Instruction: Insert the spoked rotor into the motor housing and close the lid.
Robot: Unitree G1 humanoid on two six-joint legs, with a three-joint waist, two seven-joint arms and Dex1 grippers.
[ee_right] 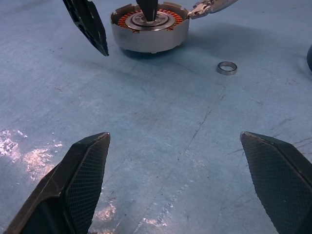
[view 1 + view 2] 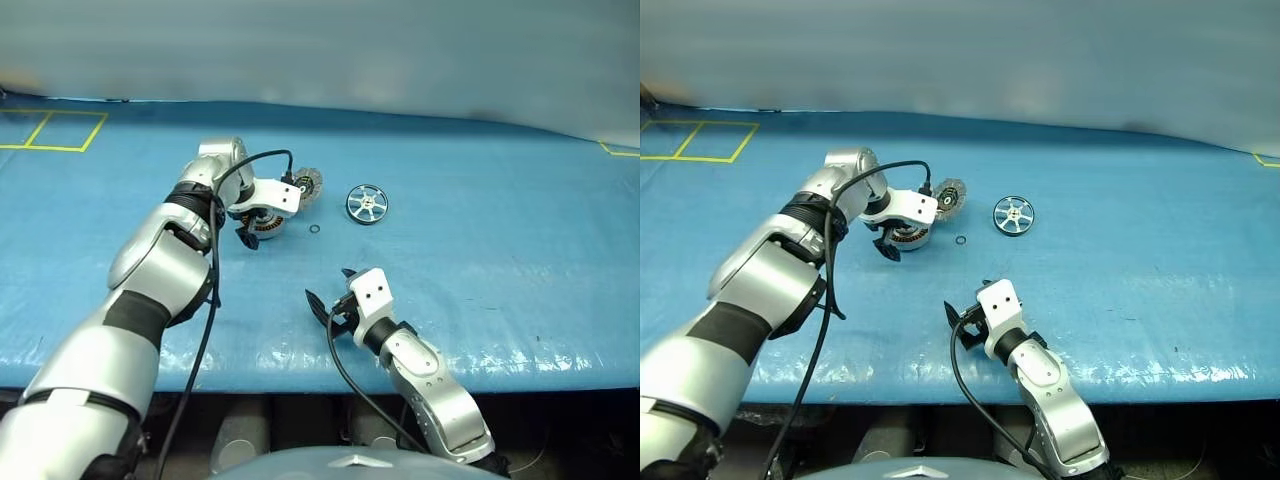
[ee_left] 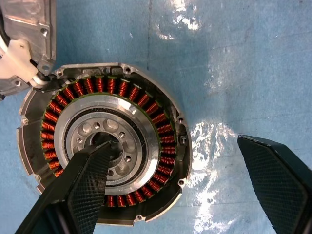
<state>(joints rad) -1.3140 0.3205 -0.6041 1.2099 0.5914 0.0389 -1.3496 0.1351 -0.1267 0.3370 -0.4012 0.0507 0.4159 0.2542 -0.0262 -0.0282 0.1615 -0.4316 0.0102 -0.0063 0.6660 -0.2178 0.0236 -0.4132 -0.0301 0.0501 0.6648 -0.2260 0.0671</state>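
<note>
The motor housing point(image 3: 105, 92), a short grey cylinder with copper windings, lies on the blue mat with its lid point(image 2: 306, 186) swung open at its far right edge. My left gripper point(image 3: 175, 146) points down over it, open. One finger point(image 3: 90, 180) sits over the dark centre hole and the other finger point(image 3: 278, 180) hangs outside the wall, above the mat. The spoked rotor point(image 2: 367, 204) lies flat on the mat to the right of the lid, untouched. My right gripper point(image 2: 332, 290) hovers open and empty near the table's front, facing the housing point(image 1: 148, 31).
A tiny thin dark ring point(image 2: 315, 229) lies on the mat between housing and rotor, also seen as the ring point(image 1: 227, 68) from the right wrist. Yellow tape lines point(image 2: 60, 130) mark the far left. The blue mat point(image 2: 500, 260) stretches bare to the right.
</note>
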